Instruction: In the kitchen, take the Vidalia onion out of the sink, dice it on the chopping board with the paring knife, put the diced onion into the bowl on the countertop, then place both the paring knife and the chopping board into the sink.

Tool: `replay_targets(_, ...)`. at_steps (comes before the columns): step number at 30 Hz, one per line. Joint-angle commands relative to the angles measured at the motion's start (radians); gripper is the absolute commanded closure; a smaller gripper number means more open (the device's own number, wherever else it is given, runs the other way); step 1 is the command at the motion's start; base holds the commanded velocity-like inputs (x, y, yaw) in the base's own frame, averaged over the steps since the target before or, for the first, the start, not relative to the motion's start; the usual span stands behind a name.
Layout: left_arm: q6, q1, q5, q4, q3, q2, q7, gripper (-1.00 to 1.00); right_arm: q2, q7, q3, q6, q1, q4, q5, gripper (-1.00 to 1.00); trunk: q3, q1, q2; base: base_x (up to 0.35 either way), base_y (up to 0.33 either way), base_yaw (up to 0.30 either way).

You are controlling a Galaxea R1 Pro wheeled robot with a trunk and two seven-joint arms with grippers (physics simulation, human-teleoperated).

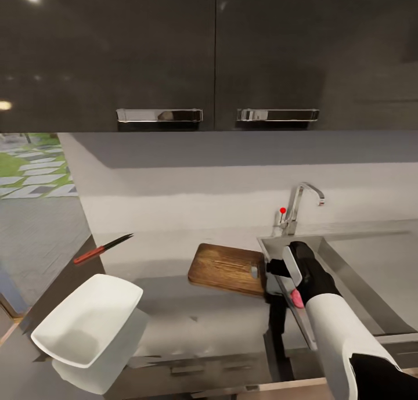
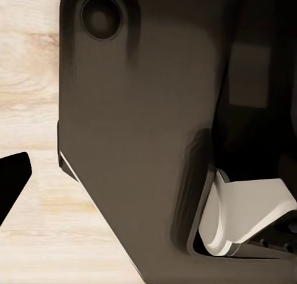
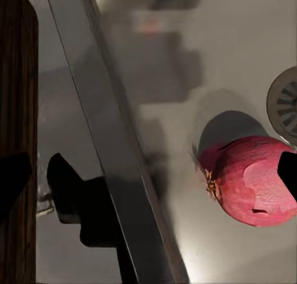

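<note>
The pink-red onion (image 3: 253, 185) lies on the sink (image 3: 204, 43) floor beside the dark round drain (image 3: 286, 101); a sliver of it (image 1: 296, 298) peeks out beside my right forearm. My right gripper (image 1: 278, 269) hangs open over the sink's (image 1: 354, 272) left rim, one fingertip (image 3: 288, 172) just over the onion, nothing held. The brown chopping board (image 1: 226, 268) lies on the grey countertop (image 1: 191, 313) against that rim. The red-handled paring knife (image 1: 103, 248) lies at the counter's far left, the white square bowl (image 1: 87, 319) in front of it. My left gripper (image 2: 148, 179) is open and empty.
A chrome tap (image 1: 301, 202) with a red knob (image 1: 283, 211) stands behind the sink. Dark wall cupboards (image 1: 215, 51) hang overhead. The left wrist view looks down past my own dark base (image 2: 142, 129) at the pale wood floor (image 2: 31, 80).
</note>
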Motion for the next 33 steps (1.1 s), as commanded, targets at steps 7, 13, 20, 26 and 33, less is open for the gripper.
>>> replay_targets(7, -0.001, 0.0, 0.0, -0.002, 0.007, -0.004, -0.001, -1.0, 0.006, -0.008, -0.003, 0.001, -0.001, -0.001, -0.013, -1.0, -0.001, 0.0, -0.001, 0.0, 0.0, 0.036)
replay_targets(13, -0.001, 0.0, 0.0, -0.002, 0.007, -0.004, -0.001, -1.0, 0.006, -0.007, -0.003, 0.0, -0.001, -0.001, -0.013, -1.0, -0.001, 0.0, -0.001, 0.0, 0.0, 0.112)
replay_targets(20, -0.001, 0.0, 0.0, -0.002, 0.007, -0.004, -0.001, -1.0, 0.005, -0.009, -0.003, 0.005, -0.001, -0.111, -0.013, -1.0, -0.001, 0.0, -0.001, 0.0, 0.0, 0.012)
replay_targets(26, -0.001, 0.0, 0.0, -0.002, 0.007, -0.004, -0.001, -1.0, 0.005, -0.008, -0.012, 0.005, -0.001, -0.148, -0.013, -1.0, -0.001, 0.0, -0.001, 0.0, 0.0, 0.0)
replay_targets(33, -0.001, 0.0, 0.0, -0.002, 0.007, -0.004, -0.001, -1.0, 0.006, -0.007, -0.012, 0.005, -0.001, -0.148, -0.013, -1.0, -0.001, 0.0, -0.001, 0.0, 0.0, 0.0)
